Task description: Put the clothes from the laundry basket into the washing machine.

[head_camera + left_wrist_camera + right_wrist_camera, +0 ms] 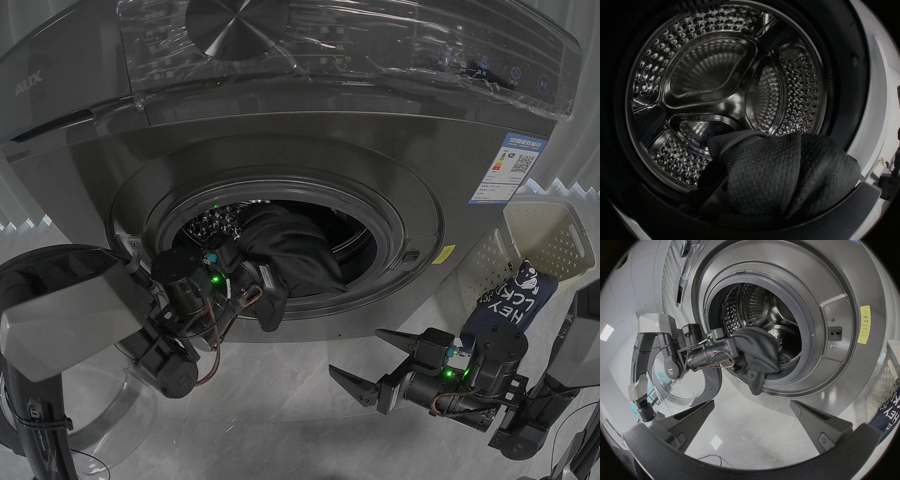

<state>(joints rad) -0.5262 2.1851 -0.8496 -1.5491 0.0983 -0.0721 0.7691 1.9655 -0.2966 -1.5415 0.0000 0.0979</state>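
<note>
At the mouth of the washing machine, the left gripper sits under a black garment, most likely gripping it; the right gripper is spread wide and empty.

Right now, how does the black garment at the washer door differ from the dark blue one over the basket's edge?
The black garment is plain; the dark blue garment bears white print. The black garment lies across the door opening of the washing machine, partly in the drum, partly hanging outside; the dark blue garment hangs over the edge of the laundry basket. Both are dark, crumpled cloth.
</note>
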